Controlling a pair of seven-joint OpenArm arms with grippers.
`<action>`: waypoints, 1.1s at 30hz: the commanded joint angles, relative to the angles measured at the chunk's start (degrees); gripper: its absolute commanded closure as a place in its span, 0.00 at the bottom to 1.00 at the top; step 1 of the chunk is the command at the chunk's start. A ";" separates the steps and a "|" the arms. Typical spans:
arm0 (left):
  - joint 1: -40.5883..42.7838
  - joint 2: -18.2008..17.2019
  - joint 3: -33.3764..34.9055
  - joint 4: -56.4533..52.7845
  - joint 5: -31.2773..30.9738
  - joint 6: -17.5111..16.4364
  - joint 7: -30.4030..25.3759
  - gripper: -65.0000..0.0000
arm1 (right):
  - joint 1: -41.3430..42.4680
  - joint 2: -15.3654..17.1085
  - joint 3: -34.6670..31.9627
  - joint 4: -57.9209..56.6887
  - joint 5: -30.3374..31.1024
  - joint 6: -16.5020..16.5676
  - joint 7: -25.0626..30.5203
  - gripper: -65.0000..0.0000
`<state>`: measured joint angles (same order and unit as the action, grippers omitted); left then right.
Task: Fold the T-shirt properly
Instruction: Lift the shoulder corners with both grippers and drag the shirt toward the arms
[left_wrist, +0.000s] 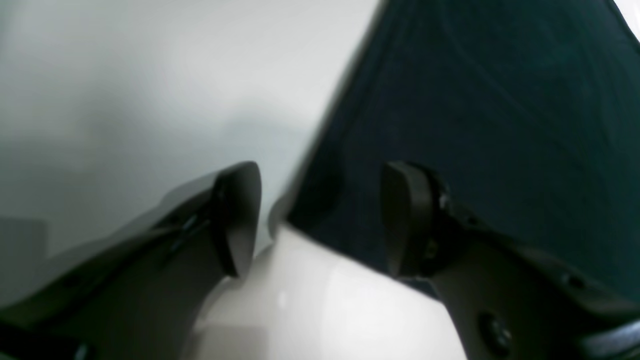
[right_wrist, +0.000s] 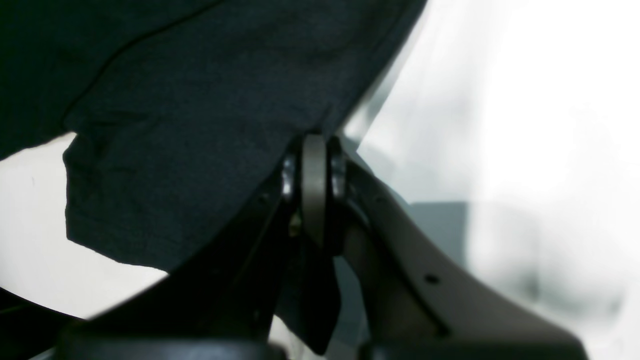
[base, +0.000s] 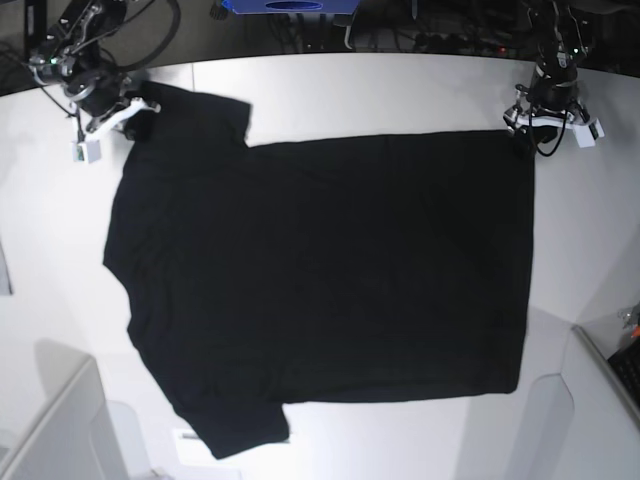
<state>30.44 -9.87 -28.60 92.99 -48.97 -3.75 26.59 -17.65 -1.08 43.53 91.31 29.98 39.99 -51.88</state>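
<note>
We've got the black shirt (base: 320, 260) spread on the white table (base: 60, 150), with our right gripper (right_wrist: 316, 142) clamped on its side edge and our left gripper (left_wrist: 317, 220) apart around 1 corner. Honestly, we'd pinch that corner before lifting, then raise both sides together, keeping the edge lightly taut.

So my black T-shirt (base: 330, 270) is lying spread out on the white worktop — mostly flat, both short sleeves sticking out sideways.
</note>
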 joint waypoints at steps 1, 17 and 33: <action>0.55 -0.37 0.07 0.15 0.05 0.28 2.91 0.44 | -0.24 0.25 0.03 0.17 -1.36 0.01 -1.44 1.00; -1.64 -0.72 0.07 -3.80 0.05 0.01 6.25 1.00 | -0.50 0.25 0.47 0.60 -1.45 0.01 -1.35 1.00; 11.28 -2.92 -0.63 8.77 0.05 0.01 5.98 1.00 | -11.32 -2.39 0.47 13.79 -1.10 0.01 -1.18 1.00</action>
<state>41.15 -12.08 -28.80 100.75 -48.40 -3.27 33.52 -28.64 -3.95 43.77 103.94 28.10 39.88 -53.74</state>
